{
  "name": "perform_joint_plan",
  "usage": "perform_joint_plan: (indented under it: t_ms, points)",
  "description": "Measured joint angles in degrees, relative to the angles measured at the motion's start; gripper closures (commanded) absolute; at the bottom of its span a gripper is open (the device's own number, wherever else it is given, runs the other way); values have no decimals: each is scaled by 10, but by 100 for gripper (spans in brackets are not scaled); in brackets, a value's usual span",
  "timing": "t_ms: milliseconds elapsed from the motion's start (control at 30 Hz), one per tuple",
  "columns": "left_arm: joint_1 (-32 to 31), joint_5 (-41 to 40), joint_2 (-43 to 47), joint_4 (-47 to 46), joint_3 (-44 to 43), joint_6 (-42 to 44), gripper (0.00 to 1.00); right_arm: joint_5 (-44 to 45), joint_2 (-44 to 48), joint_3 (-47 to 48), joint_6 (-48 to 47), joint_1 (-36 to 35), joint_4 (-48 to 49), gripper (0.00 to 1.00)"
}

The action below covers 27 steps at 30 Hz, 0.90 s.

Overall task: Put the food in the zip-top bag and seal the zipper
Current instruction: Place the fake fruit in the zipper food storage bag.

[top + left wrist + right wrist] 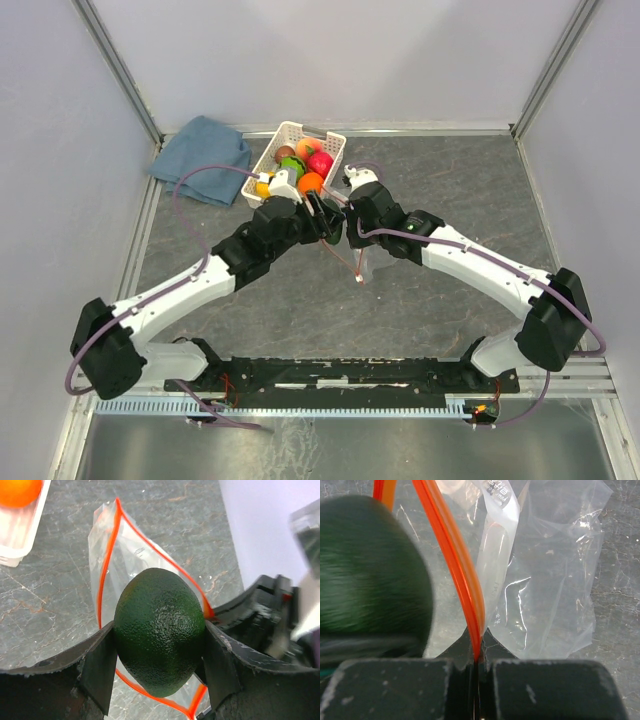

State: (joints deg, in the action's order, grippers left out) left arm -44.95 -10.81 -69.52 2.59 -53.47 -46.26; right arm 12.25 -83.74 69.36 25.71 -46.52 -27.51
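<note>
My left gripper (159, 652) is shut on a dark green toy fruit (159, 630) and holds it right above the open mouth of the clear zip-top bag (125, 560). The bag's orange-red zipper (102, 575) forms an open loop around the fruit. My right gripper (479, 662) is shut on the zipper (462, 575) at one side of the mouth and holds the bag (555, 580) up; the dark green fruit (367, 565) shows blurred at the left. In the top view both grippers (335, 225) meet in the middle, and the bag (358, 262) hangs below them.
A white slotted basket (290, 135) at the back holds other toy food: orange (310, 182), red-pink (320, 162), bright green (291, 165), yellow (262, 187), peach and brown. A blue folded cloth (200, 155) lies at the back left. The basket's corner with an orange fruit (17, 490) shows in the left wrist view.
</note>
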Motion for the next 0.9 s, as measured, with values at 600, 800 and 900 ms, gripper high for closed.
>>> perform_joint_plan:
  t_ms: [600, 800, 900]
  points:
    - [0, -33, -91, 11, 10, -6, 28, -15, 3, 0, 0, 0, 8, 98]
    - [0, -37, -84, 18, 9, -6, 20, -16, 3, 0, 0, 0, 9, 98]
    - [0, -37, -71, 25, 7, -6, 17, -16, 3, 0, 0, 0, 9, 98]
